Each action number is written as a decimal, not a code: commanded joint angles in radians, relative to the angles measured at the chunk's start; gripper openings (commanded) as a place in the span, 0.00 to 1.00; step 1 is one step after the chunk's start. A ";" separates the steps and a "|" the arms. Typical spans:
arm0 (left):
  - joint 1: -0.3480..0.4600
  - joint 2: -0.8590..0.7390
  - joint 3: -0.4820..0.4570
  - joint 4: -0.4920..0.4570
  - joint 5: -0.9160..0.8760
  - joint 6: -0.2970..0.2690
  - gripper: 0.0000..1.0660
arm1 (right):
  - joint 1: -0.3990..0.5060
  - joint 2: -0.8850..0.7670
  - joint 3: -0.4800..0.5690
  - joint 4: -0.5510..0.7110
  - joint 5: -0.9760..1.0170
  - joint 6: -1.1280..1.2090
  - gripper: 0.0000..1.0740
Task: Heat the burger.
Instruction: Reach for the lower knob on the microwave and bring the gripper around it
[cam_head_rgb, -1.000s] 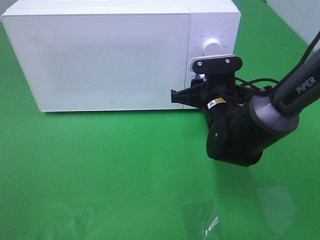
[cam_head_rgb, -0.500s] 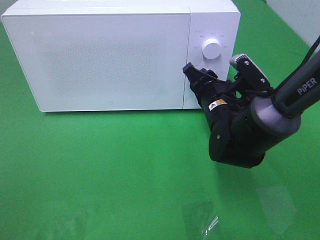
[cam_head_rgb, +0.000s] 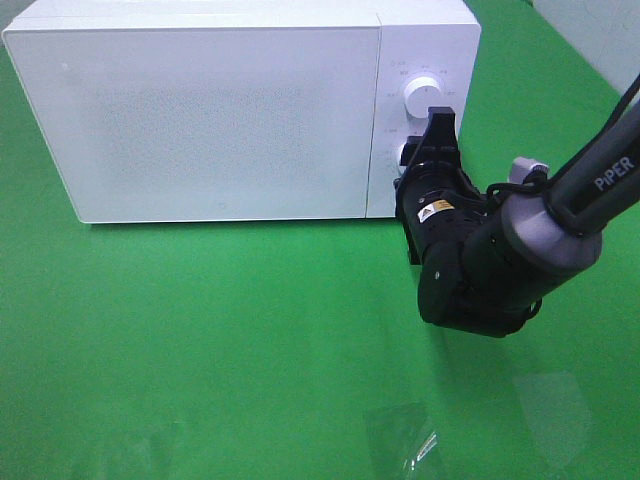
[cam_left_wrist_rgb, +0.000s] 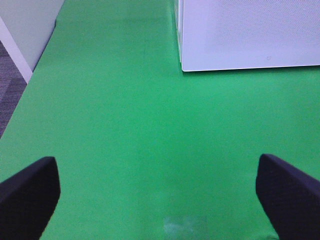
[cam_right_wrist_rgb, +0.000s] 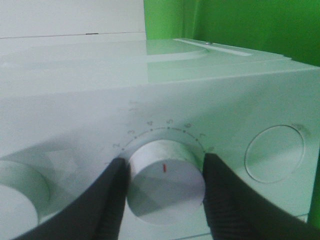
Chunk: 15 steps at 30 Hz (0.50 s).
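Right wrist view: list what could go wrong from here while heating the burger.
1. The jaws of the right gripper pinch the red-marked dial only by its smooth sides. They may slip as it turns, leaving the time wrong.
2. The neighbouring knob sits close to one jaw and could get nudged.
3. The microwave door is shut and no burger shows in any view, so the microwave might run empty.

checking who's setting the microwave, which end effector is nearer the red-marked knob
Right. The right end effector clasps the knob between its fingers; the left end effector hangs open over the green table, well away from it.
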 joint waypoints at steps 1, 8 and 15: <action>0.002 -0.018 0.002 -0.007 -0.014 -0.003 0.95 | 0.001 -0.005 -0.024 -0.151 -0.037 0.030 0.00; 0.002 -0.018 0.002 -0.007 -0.014 -0.003 0.95 | 0.001 -0.005 -0.024 -0.151 -0.038 0.021 0.00; 0.002 -0.018 0.002 -0.007 -0.014 -0.003 0.95 | 0.001 -0.005 -0.024 -0.146 -0.045 -0.005 0.00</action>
